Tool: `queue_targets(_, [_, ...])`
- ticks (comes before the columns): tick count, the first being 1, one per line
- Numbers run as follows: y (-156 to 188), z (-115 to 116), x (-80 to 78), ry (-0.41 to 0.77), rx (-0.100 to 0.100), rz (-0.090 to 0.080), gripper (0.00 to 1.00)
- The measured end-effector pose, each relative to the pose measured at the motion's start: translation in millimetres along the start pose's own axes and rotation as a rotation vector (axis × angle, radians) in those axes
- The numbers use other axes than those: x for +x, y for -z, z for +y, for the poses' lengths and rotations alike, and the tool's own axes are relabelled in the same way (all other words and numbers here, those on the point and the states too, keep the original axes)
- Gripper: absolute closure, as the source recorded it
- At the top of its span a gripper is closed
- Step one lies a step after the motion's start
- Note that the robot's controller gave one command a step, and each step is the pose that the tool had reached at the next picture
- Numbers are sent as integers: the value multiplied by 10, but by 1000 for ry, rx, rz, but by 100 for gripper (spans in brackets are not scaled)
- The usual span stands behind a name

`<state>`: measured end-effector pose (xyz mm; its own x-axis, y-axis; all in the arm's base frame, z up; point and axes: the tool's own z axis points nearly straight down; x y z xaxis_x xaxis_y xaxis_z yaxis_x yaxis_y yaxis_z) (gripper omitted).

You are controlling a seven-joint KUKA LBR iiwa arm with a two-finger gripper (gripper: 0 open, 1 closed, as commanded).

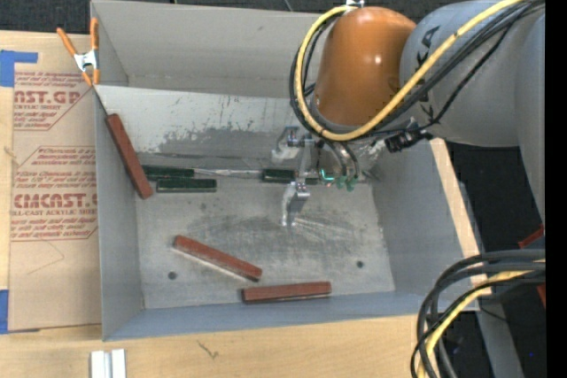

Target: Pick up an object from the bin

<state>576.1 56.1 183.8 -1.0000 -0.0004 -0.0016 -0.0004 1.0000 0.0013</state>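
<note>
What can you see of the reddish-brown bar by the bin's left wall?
The reddish-brown bar is long, thin, flat and straight, maybe wood or plastic. It lies slanted at the foot of the bin's left wall, far end against it, near end beside the tip of a dark green tool. The hand hangs apart.

Scratched matt grey metal bin (221, 40), matt reddish-brown wooden-looking sticks (216, 258), glossy orange plastic wrist cover (363, 62).

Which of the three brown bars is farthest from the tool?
The left bar, lying along the left wall. The slanted bar and the front bar lie on the floor nearer the tool.
</note>
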Motion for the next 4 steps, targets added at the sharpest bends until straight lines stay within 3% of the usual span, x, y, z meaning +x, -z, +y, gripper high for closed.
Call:
queue_targets(1, [-381,290,160,67,1,-6,0])
queue_targets(2, [-922,512,328,10,0,-1,0])
queue_targets(3, [-1057,638,926,-13,-4,-12,100])
queue_targets(4, [-1057,637,926,-14,-5,-12,100])
